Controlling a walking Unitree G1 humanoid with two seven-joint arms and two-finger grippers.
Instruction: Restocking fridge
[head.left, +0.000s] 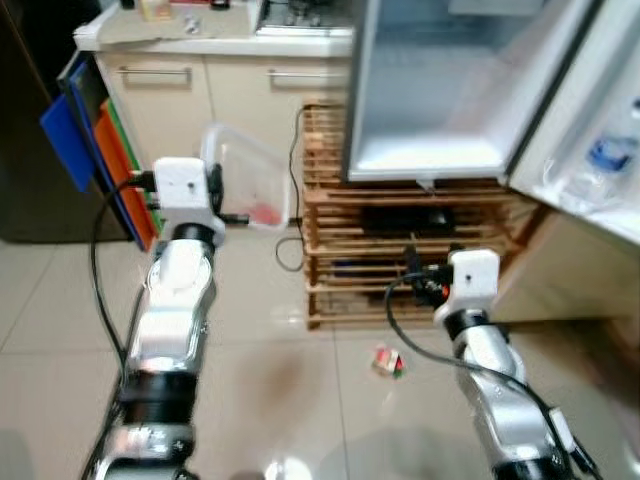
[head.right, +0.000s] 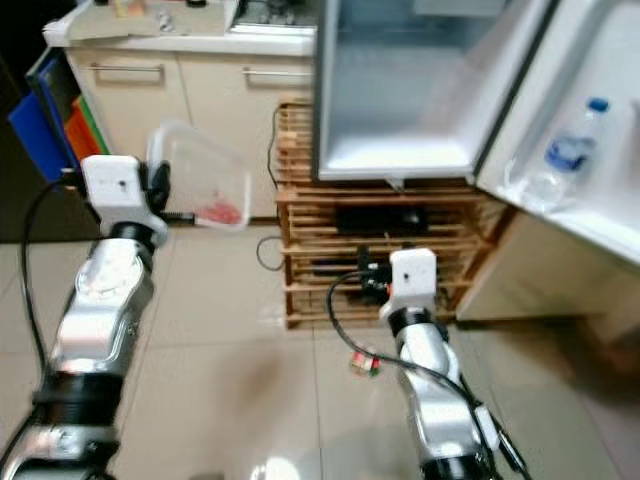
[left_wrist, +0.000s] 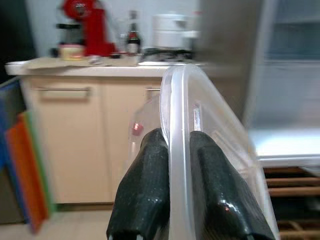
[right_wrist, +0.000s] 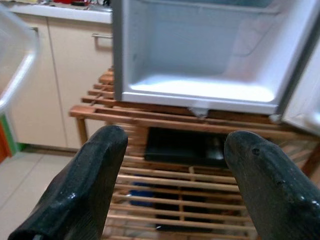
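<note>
The fridge (head.left: 430, 90) stands open on its wooden rack (head.left: 400, 250), ahead and to our right. Our left claw (left_wrist: 172, 185) is clamped on the clear container's (head.left: 250, 180) rim; we should level it before swinging it in. Our right claw (right_wrist: 170, 190) hangs apart, empty
</note>
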